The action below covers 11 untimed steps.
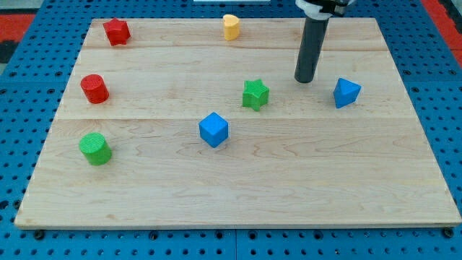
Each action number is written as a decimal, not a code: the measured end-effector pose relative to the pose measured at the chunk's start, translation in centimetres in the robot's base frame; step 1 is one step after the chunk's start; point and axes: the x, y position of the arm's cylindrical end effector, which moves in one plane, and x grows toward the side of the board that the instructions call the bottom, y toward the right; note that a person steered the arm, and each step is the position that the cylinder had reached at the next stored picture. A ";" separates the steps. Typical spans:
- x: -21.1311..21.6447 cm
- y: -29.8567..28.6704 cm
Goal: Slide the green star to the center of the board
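Seven blocks: small ridged pieces, looking like layered plastic, scattered over one pale wooden board
Board: (238,188) light planks with visible grain and lengthwise seams, lying on a blue perforated surface (22,72)
Landmark: the green star (255,94), a stubby star shape with ribbed sides, sitting near the board's middle, a little toward the view's right and top of centre
My tip: (305,80) the blunt lower end of a smooth dark cylindrical rod, resting on the wood to the view's upper right of the green star, near it but apart
Jaws: I have none, only the plain rod, so nothing is spread, pressed together or pinching
Blue cube: (214,129) sharp-edged, turned corner-on, to the view's lower left of the green star, near it
Blue angular block: (346,92) faceted and pointed, exact shape unclear, to the view's right of the green star, beyond my tip
Yellow block: (231,27) rounded with a notched top, well above the green star, near the board's top edge
Red cylinder: (94,88) round and upright, far to the view's left of the green star
Red block: (116,31) irregular, star-like outline, far to the view's upper left of the green star
Green cylinder: (95,148) round and ribbed, far to the view's lower left of the green star
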 end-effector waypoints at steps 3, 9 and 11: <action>-3.9 0.0; 2.0 -13.5; 7.2 -29.1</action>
